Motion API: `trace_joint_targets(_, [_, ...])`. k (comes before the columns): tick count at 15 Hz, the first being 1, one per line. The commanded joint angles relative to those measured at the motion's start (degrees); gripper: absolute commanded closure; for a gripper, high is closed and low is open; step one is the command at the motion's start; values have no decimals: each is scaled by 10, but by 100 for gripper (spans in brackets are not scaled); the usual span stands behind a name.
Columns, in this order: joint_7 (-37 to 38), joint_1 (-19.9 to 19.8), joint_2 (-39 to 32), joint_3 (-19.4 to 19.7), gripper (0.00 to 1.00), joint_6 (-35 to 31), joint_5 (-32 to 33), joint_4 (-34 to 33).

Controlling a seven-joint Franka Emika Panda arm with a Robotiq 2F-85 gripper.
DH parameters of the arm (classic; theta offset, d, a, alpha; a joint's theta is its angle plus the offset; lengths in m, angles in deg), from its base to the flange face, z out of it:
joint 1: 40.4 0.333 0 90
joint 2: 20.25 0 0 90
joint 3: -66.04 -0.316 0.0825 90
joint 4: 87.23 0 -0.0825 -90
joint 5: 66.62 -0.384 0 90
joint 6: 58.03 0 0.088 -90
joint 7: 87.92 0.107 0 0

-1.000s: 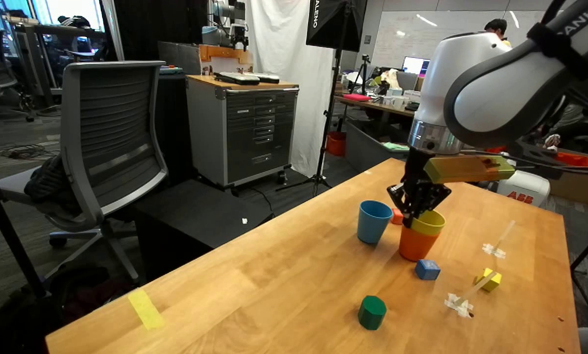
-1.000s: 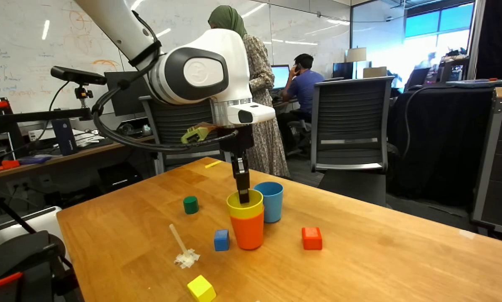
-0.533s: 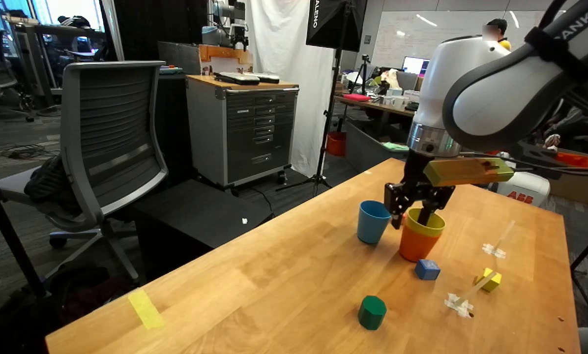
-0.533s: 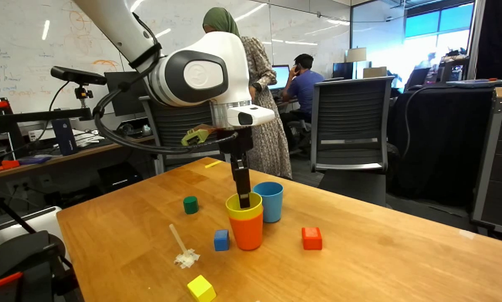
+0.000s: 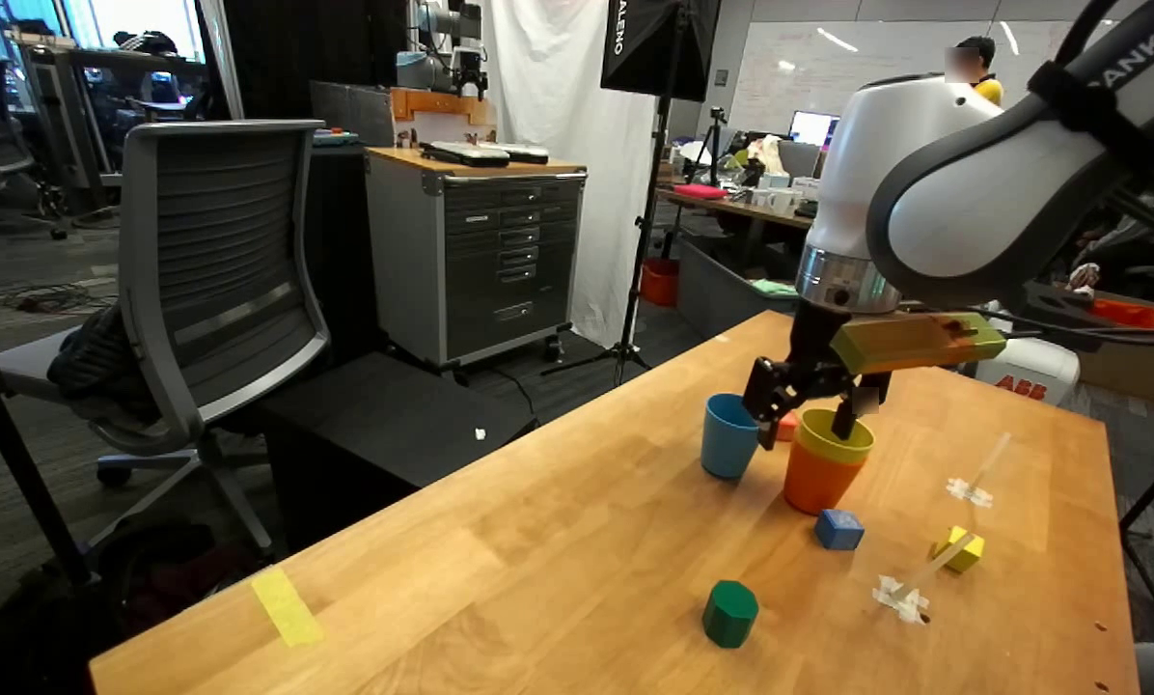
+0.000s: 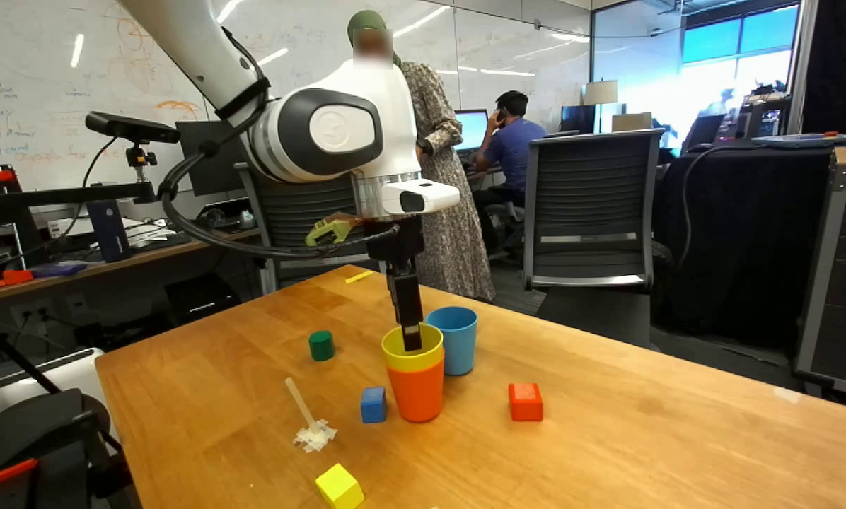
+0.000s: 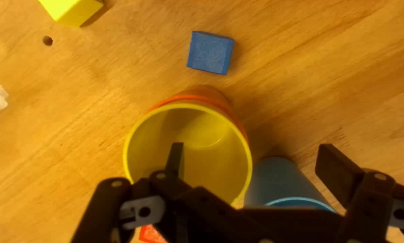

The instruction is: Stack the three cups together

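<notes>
The yellow cup point(image 6: 414, 363) sits nested inside the orange cup point(image 6: 417, 394), its upper band showing above the orange rim. Close beside this pair stands the blue cup point(image 6: 460, 348), upright on the table. My gripper point(image 7: 250, 148) is open wide. In the wrist view, one of its fingers point(image 7: 176, 157) reaches down into the yellow cup, while the opposite one hangs outside, past the blue cup. Nothing is gripped between them. In an exterior view that outer finger point(image 5: 768, 430) overlaps the right edge of the blue cup; I cannot tell whether they touch.
A blue block point(image 6: 373, 404) lies close to the stacked cups, and a red block point(image 6: 525, 401) is on their far side. Also on the table are a green block point(image 6: 321, 346), a yellow block point(image 6: 339, 486) and taped-down upright sticks point(image 6: 315, 433).
The jaws were nearly closed at the yellow cup's rim a second ago and have spread wide, letting go of it. The arm has barely moved. The blue cup has stayed put.
</notes>
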Motion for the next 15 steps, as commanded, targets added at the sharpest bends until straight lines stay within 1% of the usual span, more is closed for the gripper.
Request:
trace_joint_targets(1, [1,21,-13,25,0,3,20,-5])
trace_joint_targets(4, [7,26,-29,37,0,8,28,-12])
trace_joint_targets(5, [8,27,-33,39,9,8,28,-14])
trace_joint_targets(6, [8,28,-37,42,27,8,28,-15])
trace_joint_targets(8, [5,28,-37,42,42,8,25,-15])
trace_joint_targets(9, [7,30,-36,45,51,8,28,-14])
trace_joint_targets(10, [5,31,-31,44,58,7,28,-11])
trace_joint_targets(11, [1,30,-24,41,65,5,26,-6])
trace_joint_targets(13, [-4,33,-9,35,82,2,22,4])
trace_joint_targets(15, [-7,39,6,31,95,3,22,13])
